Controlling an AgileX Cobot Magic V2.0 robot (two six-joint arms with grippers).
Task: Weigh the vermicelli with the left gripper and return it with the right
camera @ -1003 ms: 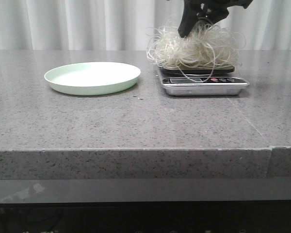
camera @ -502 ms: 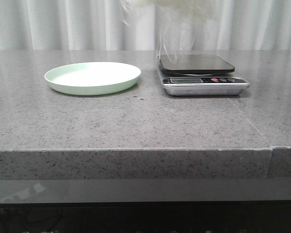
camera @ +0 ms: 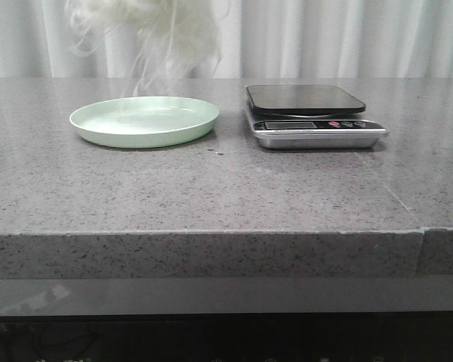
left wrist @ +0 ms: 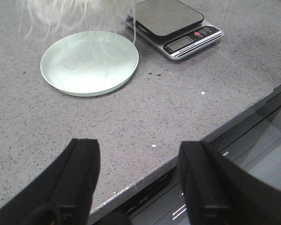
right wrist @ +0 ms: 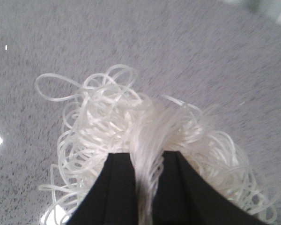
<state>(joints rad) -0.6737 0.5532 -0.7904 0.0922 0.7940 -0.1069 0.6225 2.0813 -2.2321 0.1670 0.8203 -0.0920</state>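
The vermicelli [camera: 155, 26], a fluffy whitish tangle of thin strands, hangs in the air above the pale green plate [camera: 143, 121], its top cut off by the front view's edge. In the right wrist view my right gripper [right wrist: 147, 161] is shut on the vermicelli [right wrist: 131, 122], with a bundle of strands pinched between the black fingers. The right gripper itself is out of the front view. My left gripper [left wrist: 138, 154] is open and empty over the table's near edge; the plate [left wrist: 89, 63] and the scale [left wrist: 171, 23] lie beyond it. The scale [camera: 309, 113] has a bare black platform.
The grey speckled stone table [camera: 211, 188] has a seam at the right. White curtains [camera: 362, 38] hang behind. The table's front edge and a dark drawer front [left wrist: 253, 140] show in the left wrist view.
The vermicelli has left the scale, risen, and moved left to above the green plate. The right gripper has gone out of the top of the front view. The scale platform is bare.
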